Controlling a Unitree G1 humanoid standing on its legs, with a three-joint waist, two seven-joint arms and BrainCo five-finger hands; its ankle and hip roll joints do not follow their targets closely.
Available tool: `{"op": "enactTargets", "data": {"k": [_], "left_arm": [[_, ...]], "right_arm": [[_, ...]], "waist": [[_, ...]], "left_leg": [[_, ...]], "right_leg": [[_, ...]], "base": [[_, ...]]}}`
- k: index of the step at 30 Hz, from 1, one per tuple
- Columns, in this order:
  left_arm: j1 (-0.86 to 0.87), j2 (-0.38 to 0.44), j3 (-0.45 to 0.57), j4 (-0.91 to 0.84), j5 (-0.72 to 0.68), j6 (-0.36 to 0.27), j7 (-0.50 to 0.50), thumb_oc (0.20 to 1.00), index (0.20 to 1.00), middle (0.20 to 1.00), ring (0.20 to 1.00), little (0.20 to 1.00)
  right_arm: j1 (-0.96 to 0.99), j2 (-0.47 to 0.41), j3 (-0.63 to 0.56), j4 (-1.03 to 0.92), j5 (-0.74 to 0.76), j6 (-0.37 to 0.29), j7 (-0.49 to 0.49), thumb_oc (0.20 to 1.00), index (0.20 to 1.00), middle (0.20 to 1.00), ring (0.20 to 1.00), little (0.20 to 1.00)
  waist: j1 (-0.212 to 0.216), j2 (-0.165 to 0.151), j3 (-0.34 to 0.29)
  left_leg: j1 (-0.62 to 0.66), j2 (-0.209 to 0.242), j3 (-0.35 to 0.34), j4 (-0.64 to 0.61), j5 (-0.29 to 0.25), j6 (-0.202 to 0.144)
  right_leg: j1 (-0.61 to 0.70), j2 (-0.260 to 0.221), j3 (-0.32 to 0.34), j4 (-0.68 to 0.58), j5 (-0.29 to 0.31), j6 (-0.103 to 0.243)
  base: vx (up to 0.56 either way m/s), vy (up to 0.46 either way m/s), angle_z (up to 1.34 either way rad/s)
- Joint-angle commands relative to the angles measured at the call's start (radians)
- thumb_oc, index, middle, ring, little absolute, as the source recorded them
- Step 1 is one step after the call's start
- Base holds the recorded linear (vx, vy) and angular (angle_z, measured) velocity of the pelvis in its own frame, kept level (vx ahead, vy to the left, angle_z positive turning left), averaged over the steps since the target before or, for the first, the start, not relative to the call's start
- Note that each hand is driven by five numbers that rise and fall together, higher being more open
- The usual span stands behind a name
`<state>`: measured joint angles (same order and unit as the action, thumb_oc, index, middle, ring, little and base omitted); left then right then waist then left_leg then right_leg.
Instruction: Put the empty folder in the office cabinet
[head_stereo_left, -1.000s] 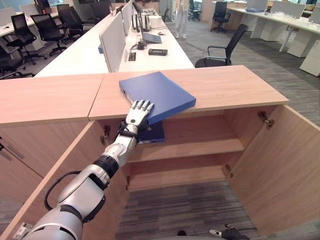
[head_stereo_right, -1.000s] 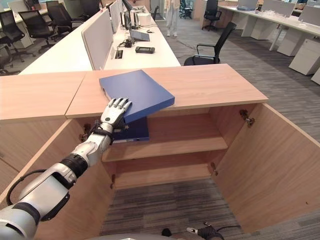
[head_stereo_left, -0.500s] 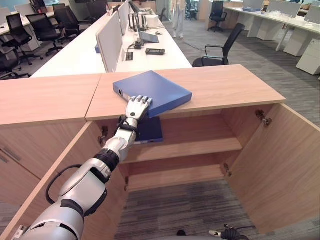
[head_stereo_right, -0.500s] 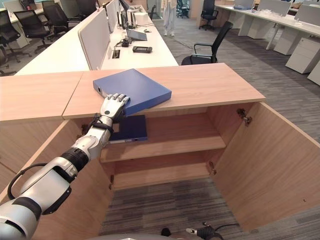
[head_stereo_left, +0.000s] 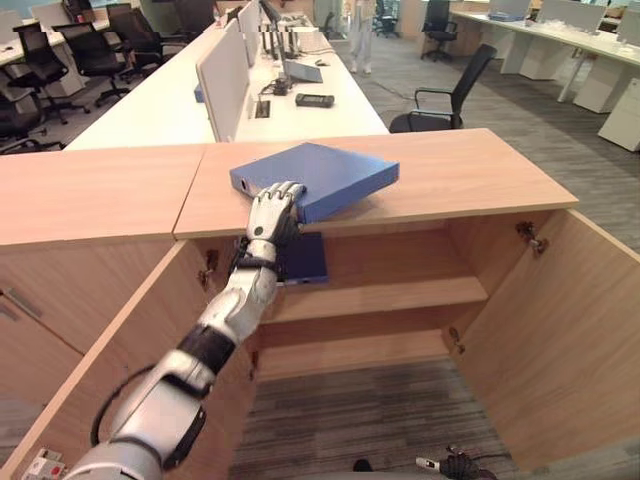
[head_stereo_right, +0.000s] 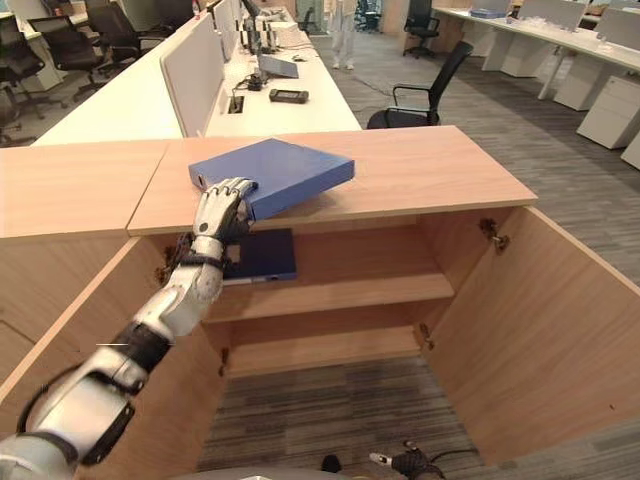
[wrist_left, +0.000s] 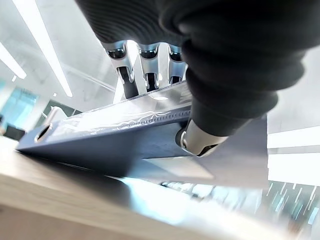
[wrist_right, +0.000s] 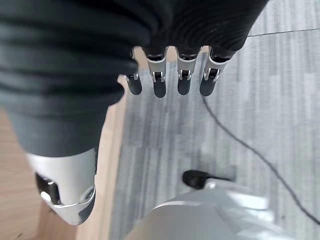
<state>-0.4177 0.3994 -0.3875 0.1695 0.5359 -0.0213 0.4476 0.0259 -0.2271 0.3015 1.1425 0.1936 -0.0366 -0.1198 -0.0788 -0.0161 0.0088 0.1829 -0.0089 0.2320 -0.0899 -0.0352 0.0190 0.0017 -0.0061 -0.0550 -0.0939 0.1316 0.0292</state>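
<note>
Left eye view has the blue folder (head_stereo_left: 320, 175) tilted on the cabinet top (head_stereo_left: 470, 170), near side lifted, long axis slanting across it, near corner poking over the front edge. Left hand (head_stereo_left: 272, 208) pinches that corner, fingers on top, thumb underneath. Right hand (wrist_right: 165, 75) hangs loose over carpet. Both cabinet doors swung wide, shelves mostly free apart from a dark blue folder (head_stereo_left: 300, 258)

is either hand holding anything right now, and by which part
The left hand pinches the blue folder at its near left corner, by the spine end: fingers on top, thumb beneath. The right hand holds nothing.
</note>
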Motion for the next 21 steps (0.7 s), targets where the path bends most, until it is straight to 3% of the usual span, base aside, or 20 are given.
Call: {"op": "enactTargets", "data": {"k": [1, 3, 4, 8, 10, 14, 21], "left_arm": [[0.079, -0.016, 0.038, 0.005, -0.292, -0.092, -0.164, 0.200, 0.200, 0.200, 0.200, 0.200], [0.193, -0.010, 0.083, -0.088, -0.410, -0.116, -0.234, 0.200, 0.200, 0.200, 0.200, 0.200], [0.288, 0.007, 0.120, -0.159, -0.534, -0.146, -0.285, 0.200, 0.200, 0.200, 0.200, 0.200], [0.379, 0.023, 0.151, -0.208, -0.680, -0.151, -0.350, 0.200, 0.200, 0.200, 0.200, 0.200], [0.495, 0.041, 0.180, -0.258, -0.968, -0.141, -0.455, 0.200, 0.200, 0.200, 0.200, 0.200], [0.633, 0.091, 0.205, -0.324, -1.306, -0.086, -0.535, 0.200, 0.200, 0.200, 0.200, 0.200], [0.730, 0.104, 0.244, -0.369, -1.421, -0.054, -0.551, 0.200, 0.200, 0.200, 0.200, 0.200]], "right_arm": [[-0.034, 0.018, -0.026, -0.014, 0.101, -0.034, 0.023, 1.000, 1.000, 1.000, 1.000, 1.000], [-0.024, 0.008, -0.035, -0.090, 0.134, -0.037, 0.041, 1.000, 1.000, 1.000, 1.000, 1.000], [-0.012, -0.012, -0.051, -0.192, 0.162, -0.042, 0.059, 1.000, 1.000, 1.000, 1.000, 1.000], [0.016, -0.042, -0.066, -0.309, 0.188, -0.037, 0.084, 1.000, 1.000, 1.000, 1.000, 1.000], [0.054, -0.088, -0.104, -0.458, 0.234, -0.035, 0.124, 1.000, 1.000, 1.000, 1.000, 1.000], [0.102, -0.150, -0.163, -0.645, 0.291, -0.037, 0.158, 1.000, 1.000, 1.000, 1.000, 1.000], [0.154, -0.176, -0.239, -0.782, 0.352, -0.067, 0.170, 1.000, 1.000, 1.000, 1.000, 1.000]], "waist": [[0.024, -0.027, 0.024], [0.035, -0.026, 0.028], [0.046, -0.025, 0.034], [0.050, -0.022, 0.036], [0.054, -0.018, 0.037], [0.053, -0.009, 0.033], [0.054, -0.007, 0.033]], "left_leg": [[0.004, -0.027, -0.113, 0.003, -0.063, 0.001], [0.003, -0.029, -0.120, 0.003, -0.061, 0.001], [0.003, -0.028, -0.127, 0.003, -0.059, 0.001], [0.004, -0.029, -0.130, 0.003, -0.057, 0.000], [0.004, -0.029, -0.134, 0.003, -0.055, 0.001], [0.008, -0.030, -0.141, 0.003, -0.055, 0.003], [0.012, -0.030, -0.151, 0.003, -0.057, 0.007]], "right_leg": [[0.095, -0.042, -0.037, 0.007, -0.072, 0.097], [0.099, -0.044, -0.045, 0.007, -0.072, 0.095], [0.101, -0.046, -0.052, 0.007, -0.073, 0.094], [0.103, -0.047, -0.058, 0.007, -0.073, 0.093], [0.106, -0.050, -0.068, 0.007, -0.073, 0.091], [0.109, -0.053, -0.076, 0.007, -0.074, 0.092], [0.112, -0.055, -0.079, 0.007, -0.076, 0.094]], "base": [[0.00, 0.002, 0.17], [-0.01, 0.003, 0.21], [-0.01, 0.002, 0.10], [0.00, 0.006, 0.05], [-0.01, 0.009, 0.15], [0.00, 0.009, 0.05], [0.00, 0.002, 0.01]]}}
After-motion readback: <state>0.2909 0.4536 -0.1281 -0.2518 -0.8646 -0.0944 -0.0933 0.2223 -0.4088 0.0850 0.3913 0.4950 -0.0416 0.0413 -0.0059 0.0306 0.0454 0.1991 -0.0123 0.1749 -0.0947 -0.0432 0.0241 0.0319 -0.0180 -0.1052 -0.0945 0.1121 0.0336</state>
